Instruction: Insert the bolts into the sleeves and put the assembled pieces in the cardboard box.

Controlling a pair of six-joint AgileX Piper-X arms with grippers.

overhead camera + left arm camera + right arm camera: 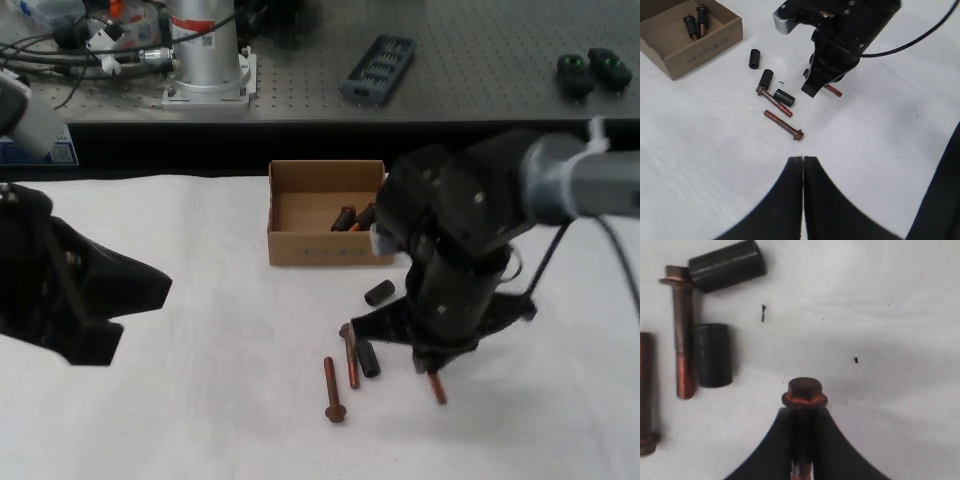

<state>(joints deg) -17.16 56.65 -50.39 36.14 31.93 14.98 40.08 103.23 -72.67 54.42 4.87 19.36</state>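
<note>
High view overlooks bench (200,420); both wrist views, nearer, share loose bolts (784,124).

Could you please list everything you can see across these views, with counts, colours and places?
open cardboard box: one, brown, at the far side of the cloth
assembled bolt-and-sleeve pieces: two visible, black and copper, inside the box
loose cylindrical sleeves: three, black, on the cloth in front of the box
loose hex-head bolts: two, copper, lying on the cloth by the sleeves
gripped hex-head bolt: one, copper, between the right gripper's fingers
cloth: one, white, covering the bench
perforated board: one, dark grey, behind the cloth
metal post: one, silver, on the board
left gripper: black, shut, empty, above bare cloth
right gripper: black, shut on the bolt
</note>
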